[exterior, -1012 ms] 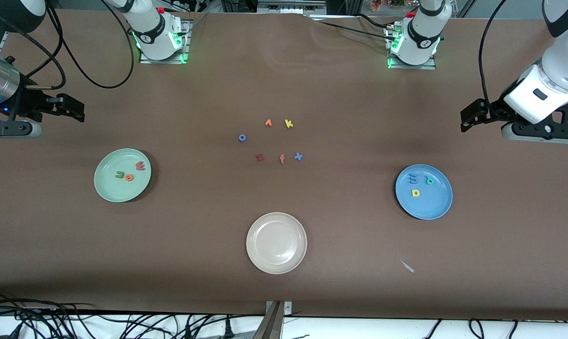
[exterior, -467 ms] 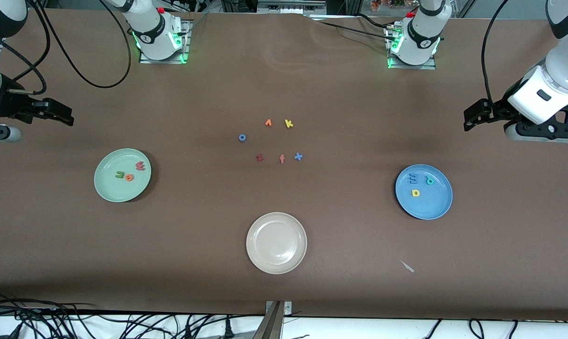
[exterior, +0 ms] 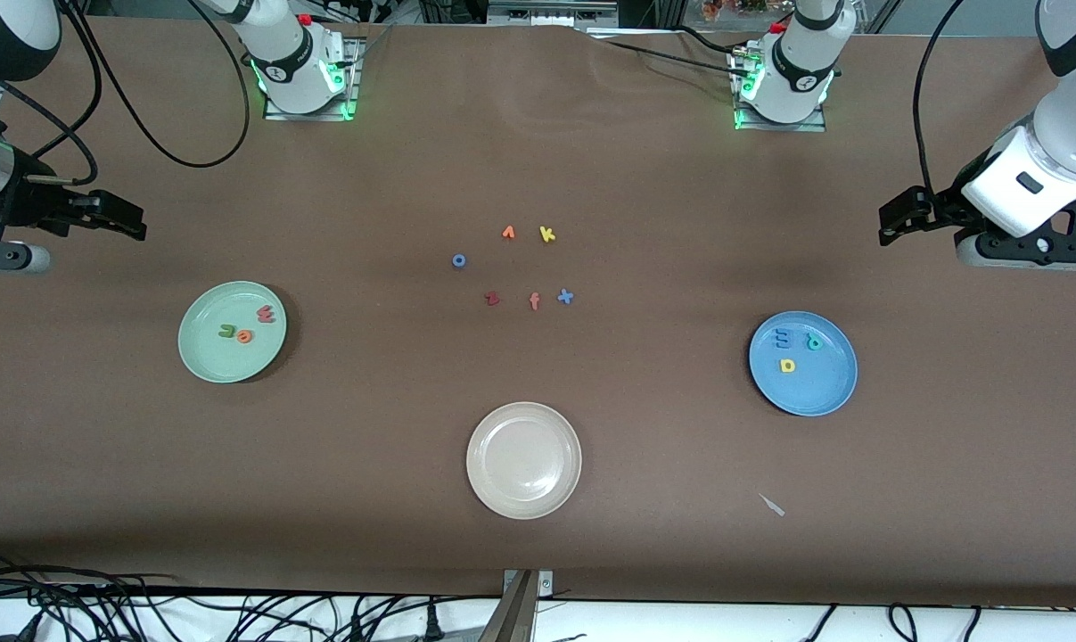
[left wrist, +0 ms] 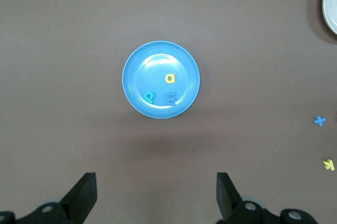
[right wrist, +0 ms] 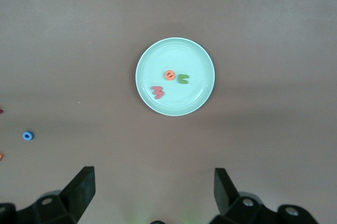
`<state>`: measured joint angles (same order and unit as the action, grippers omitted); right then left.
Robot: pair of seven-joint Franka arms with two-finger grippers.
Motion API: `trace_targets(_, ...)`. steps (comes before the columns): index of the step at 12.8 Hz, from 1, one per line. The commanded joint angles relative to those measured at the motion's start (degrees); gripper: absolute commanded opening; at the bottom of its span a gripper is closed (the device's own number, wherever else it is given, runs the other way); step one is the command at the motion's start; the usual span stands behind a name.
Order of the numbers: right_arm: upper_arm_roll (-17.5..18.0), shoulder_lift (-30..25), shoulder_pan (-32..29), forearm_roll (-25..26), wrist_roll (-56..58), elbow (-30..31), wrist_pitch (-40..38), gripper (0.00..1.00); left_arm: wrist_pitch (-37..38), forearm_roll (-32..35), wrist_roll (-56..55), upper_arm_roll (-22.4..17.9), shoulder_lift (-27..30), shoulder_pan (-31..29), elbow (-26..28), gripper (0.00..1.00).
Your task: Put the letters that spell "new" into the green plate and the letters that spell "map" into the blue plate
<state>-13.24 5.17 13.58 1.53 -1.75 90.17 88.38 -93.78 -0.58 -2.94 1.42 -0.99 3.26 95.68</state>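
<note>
Judging by how things lie, the sorting looks complete. The olive n (exterior: 226,331), orange e (exterior: 244,336) and pinkish-red w (exterior: 266,313) are lying inside the green plate (exterior: 201,357), and the blue m (exterior: 782,338), yellow a (exterior: 787,366) and teal p (exterior: 813,341) are lying inside the blue plate (exterior: 818,397).

Taking the cream plate (exterior: 493,490) as landmark: the green plate is sitting toward the right arm's end of the table from it and farther from the front camera, and the blue plate toward the left arm's end, likewise farther. The spare letters (exterior: 520,267) are clustering farther from the camera than the cream plate, well apart from both filled plates.

The right gripper (exterior: 127,218) is hanging empty, fingers spread wide, over bare table beside the green plate; the left gripper (exterior: 899,223) is doing the same beside the blue plate. Each plate is lying straight ahead of its own arm's fingers, so either arm could reach only its own plate easily; no further pick seems called for.

The wrist views are showing each letter's shape and facing clearly, which the front view leaves too small to read. The front view alone is showing both plates and the leftovers together.
</note>
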Motion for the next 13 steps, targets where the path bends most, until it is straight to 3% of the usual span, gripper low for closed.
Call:
trace_targets(1, 0.50, -0.42, -0.57, -0.74, 0.61, 0.36, -0.40, 1.00, 1.23, -0.91, 1.45, -0.46, -0.41, 0.35, -1.37, 1.00)
trace_targets(13, 0.50, 0.02, -0.57, -1.00, 0.61, 0.27, 0.74, 1.00, 1.32, -0.91, 1.45, -0.28, -0.41, 0.35, -1.46, 1.00)
